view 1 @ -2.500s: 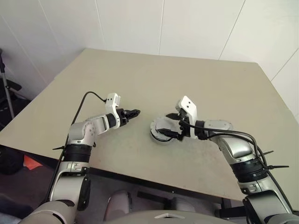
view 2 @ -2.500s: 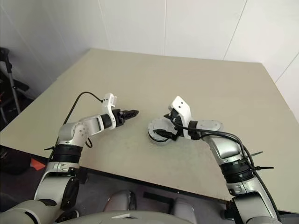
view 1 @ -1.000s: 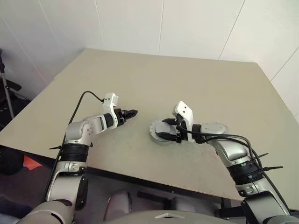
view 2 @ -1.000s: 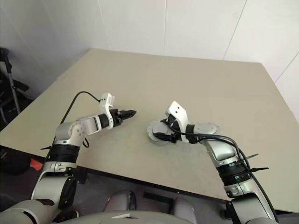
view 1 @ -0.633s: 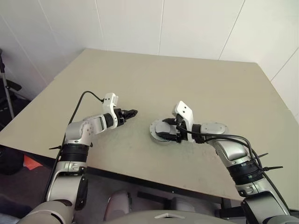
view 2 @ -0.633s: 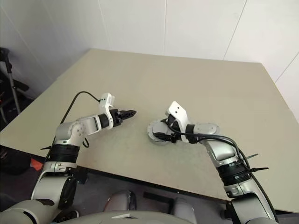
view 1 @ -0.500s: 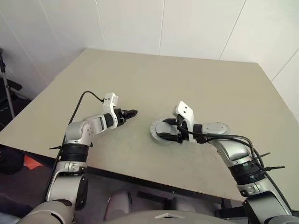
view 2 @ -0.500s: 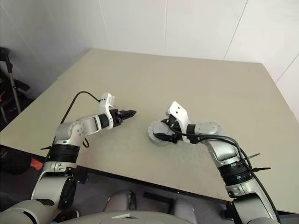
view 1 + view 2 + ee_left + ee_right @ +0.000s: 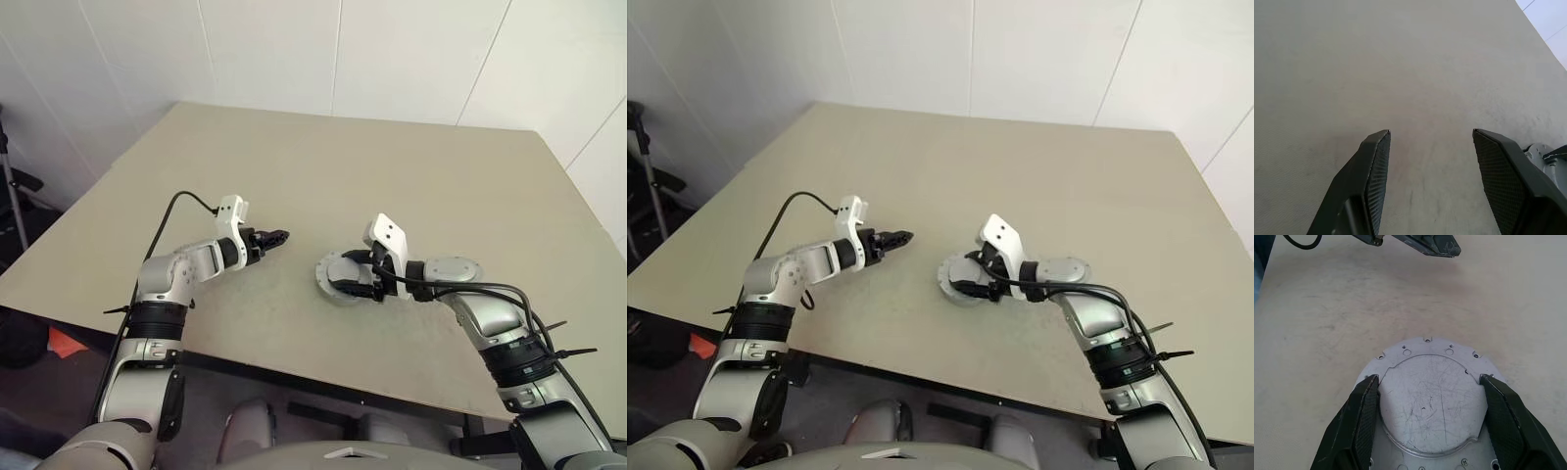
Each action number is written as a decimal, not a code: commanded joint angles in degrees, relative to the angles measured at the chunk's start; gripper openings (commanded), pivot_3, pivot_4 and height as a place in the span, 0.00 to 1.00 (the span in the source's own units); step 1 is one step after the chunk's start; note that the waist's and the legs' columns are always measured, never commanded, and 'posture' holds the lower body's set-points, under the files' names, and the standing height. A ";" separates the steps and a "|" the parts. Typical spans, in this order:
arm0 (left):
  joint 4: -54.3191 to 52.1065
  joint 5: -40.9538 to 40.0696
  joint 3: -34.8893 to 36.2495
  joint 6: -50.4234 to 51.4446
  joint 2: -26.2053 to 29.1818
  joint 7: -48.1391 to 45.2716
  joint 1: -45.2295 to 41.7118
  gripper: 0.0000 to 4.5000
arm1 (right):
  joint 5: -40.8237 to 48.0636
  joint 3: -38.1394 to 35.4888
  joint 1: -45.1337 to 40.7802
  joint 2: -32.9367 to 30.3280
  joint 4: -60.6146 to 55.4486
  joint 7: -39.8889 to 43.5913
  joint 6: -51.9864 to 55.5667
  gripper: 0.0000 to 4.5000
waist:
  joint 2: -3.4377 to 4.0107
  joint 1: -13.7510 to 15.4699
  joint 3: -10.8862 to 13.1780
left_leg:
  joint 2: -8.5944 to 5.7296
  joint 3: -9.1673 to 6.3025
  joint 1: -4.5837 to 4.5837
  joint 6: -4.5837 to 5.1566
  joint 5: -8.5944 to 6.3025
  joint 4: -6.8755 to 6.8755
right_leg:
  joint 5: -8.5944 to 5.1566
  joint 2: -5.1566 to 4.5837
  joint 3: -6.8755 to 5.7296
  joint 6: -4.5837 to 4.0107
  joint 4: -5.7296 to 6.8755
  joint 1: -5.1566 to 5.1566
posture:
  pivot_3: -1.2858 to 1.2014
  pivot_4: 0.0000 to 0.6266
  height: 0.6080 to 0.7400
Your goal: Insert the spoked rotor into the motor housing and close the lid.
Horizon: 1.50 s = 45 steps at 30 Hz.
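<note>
My right gripper [image 9: 1427, 426] sits low over the motor housing [image 9: 338, 276], fingers spread wide, one on each side of its round top. In the right wrist view that top is a flat, scratched metal plate ringed by small screw holes. That looks like the lid [image 9: 1432, 404] lying flat on the housing, so I judge the closing step about done, though I can't tell whether it is fully seated. The fingers [image 9: 1364, 416] bracket the plate. I can't tell if the pads touch its edge or just stand beside it, so I don't claim a grip. I judge the straddle keeps the housing centred while the lid settles.

No spoked rotor lies anywhere on the table [image 9: 294, 176] around the housing. My guess is it's already inside under the lid, but that's hidden.

My left gripper [image 9: 274, 236] hovers well apart from the housing, on its left, pointing toward it. Its fingers [image 9: 1376, 161] stand open with nothing between them, bare table under them. It's parked there, I judge, to stay clear of the right hand's work while staying close enough to help steady the housing.
</note>
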 commanded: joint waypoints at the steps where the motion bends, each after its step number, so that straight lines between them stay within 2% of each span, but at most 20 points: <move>1: -1.83 -0.02 0.21 -0.38 0.14 -0.16 -0.66 0.63 | -0.73 -0.03 -1.18 0.01 0.77 -0.75 -0.86 0.70 | 0.00 -0.01 0.00 | 0.00 0.00 0.02 0.00 0.00 0.00 | 0.00 0.00 0.00 0.00 0.00 0.02 | 0.52 0.00 1.00; 15: -2.43 -0.26 0.40 -0.11 -0.05 0.15 -0.33 0.63 | -2.76 1.50 -1.28 -1.27 3.22 -1.16 -0.96 0.70 | 0.00 -0.07 0.00 | 0.00 0.00 0.11 -0.01 0.00 0.00 | 0.00 0.00 0.00 0.00 0.00 0.09 | 0.52 0.00 1.00; 25: -3.81 -0.58 0.46 0.55 -0.87 0.46 0.68 0.63 | -4.05 3.62 -2.32 -2.93 6.95 -0.17 -0.46 0.70 | 0.00 -0.14 0.00 | 0.01 0.00 0.68 -0.02 0.00 -0.08 | -0.03 0.01 0.02 0.04 -0.24 0.67 | 0.52 0.00 1.00; 32: -4.42 -0.73 0.43 0.81 -1.30 0.57 1.10 0.63 | -3.06 3.82 -1.82 -4.12 5.80 1.34 0.69 0.70 | 0.00 0.05 0.00 | -0.05 0.00 0.66 -0.02 0.00 -0.08 | -0.13 -0.02 0.04 0.22 -0.40 0.76 | 0.52 0.00 1.00; 45: -4.62 -0.67 0.32 1.02 -1.66 0.49 1.14 0.63 | 0.35 1.75 -1.97 -4.29 4.88 3.08 3.78 0.70 | 0.00 0.11 0.00 | -0.05 0.00 0.56 0.04 -0.04 -0.29 | -0.03 -0.01 0.01 0.04 -0.40 0.67 | 0.52 0.00 1.00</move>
